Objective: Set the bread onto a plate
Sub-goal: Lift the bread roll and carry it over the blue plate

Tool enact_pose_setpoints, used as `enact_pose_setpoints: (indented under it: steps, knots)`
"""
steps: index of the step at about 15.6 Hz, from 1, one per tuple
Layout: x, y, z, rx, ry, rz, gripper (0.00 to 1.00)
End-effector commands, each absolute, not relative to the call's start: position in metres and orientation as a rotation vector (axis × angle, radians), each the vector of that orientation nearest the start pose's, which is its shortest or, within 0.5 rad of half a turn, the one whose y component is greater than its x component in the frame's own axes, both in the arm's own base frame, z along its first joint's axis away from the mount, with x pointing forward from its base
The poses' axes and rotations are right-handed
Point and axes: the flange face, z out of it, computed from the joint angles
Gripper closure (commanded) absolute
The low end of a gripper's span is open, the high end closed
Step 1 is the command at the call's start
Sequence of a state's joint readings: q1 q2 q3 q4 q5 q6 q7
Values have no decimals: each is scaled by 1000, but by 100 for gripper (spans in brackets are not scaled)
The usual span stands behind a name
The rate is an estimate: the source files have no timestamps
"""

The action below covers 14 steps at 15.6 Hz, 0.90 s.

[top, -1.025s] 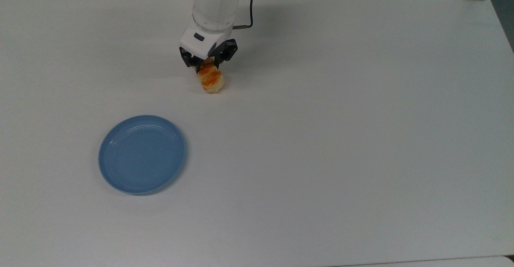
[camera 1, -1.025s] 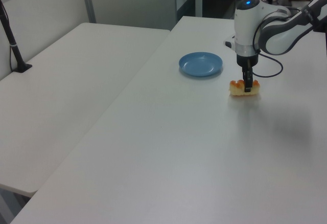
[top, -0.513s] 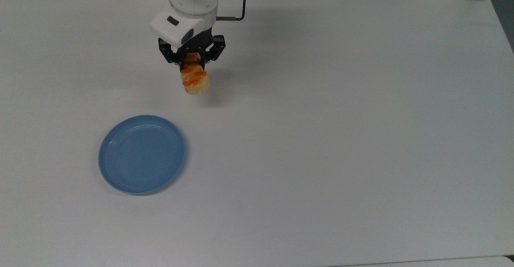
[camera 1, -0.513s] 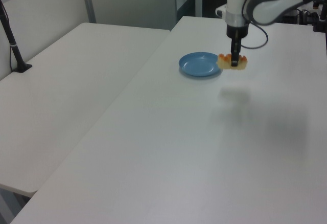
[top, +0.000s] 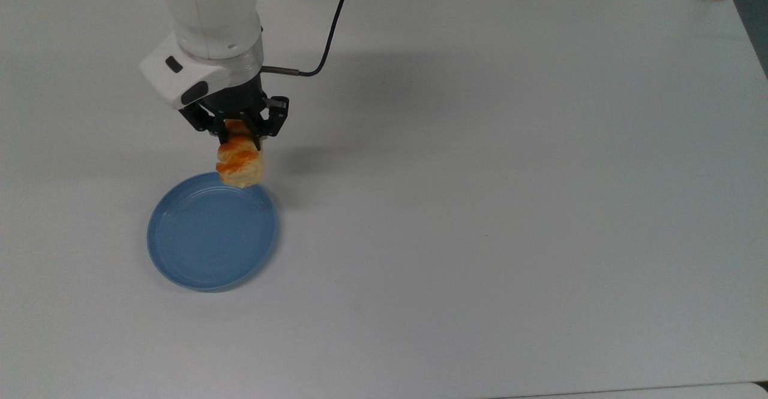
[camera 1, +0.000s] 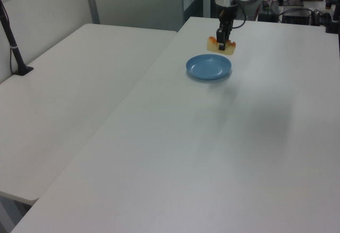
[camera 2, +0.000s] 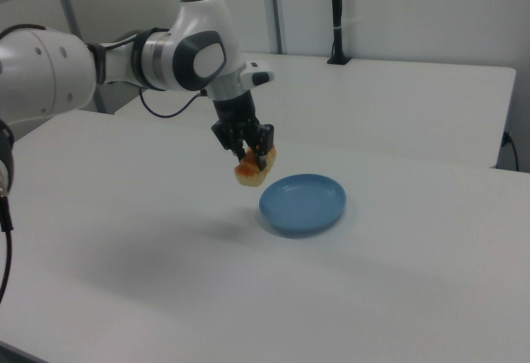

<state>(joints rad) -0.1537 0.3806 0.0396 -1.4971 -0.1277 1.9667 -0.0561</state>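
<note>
My gripper (top: 239, 137) is shut on the bread (top: 240, 165), a pale-yellow roll with orange-brown glazed humps, and holds it in the air. The roll hangs just over the upper rim of the light-blue plate (top: 210, 237) in the top view. In the left view the bread (camera 1: 221, 44) in the gripper (camera 1: 222, 40) floats above the plate's (camera 1: 208, 68) far side. In the right view the bread (camera 2: 256, 166) in the gripper (camera 2: 251, 152) hangs just left of the plate (camera 2: 302, 203), well above the table.
The white table (top: 480, 207) spreads wide to the top view's right of the plate. A black cable (top: 318, 57) trails from the arm's wrist. A second white table (camera 1: 69, 84) adjoins on the left view's left, with a black post (camera 1: 13, 47) on it.
The gripper has lifted the bread off the table and carried it to the top view's lower left, from the table's upper middle to the plate's rim.
</note>
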Motion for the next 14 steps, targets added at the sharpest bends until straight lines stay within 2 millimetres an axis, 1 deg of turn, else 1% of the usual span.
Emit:
enact_pose_setpoints:
  steps: [1, 3, 5, 7, 9, 10, 12, 14]
  knots:
    - [707, -99, 458, -3239, 143, -114, 54]
    - [724, -104, 448, -3242, 178, -110, 54]
    - [734, -112, 434, -3243, 252, -109, 54]
    - [737, -118, 423, -3247, 287, -102, 54]
    - [741, -125, 397, -3249, 343, -58, 54]
    - [744, -126, 395, -3247, 365, -69, 53]
    - [747, -128, 377, -3251, 369, -39, 53]
    - [748, -132, 374, -3250, 381, -49, 53]
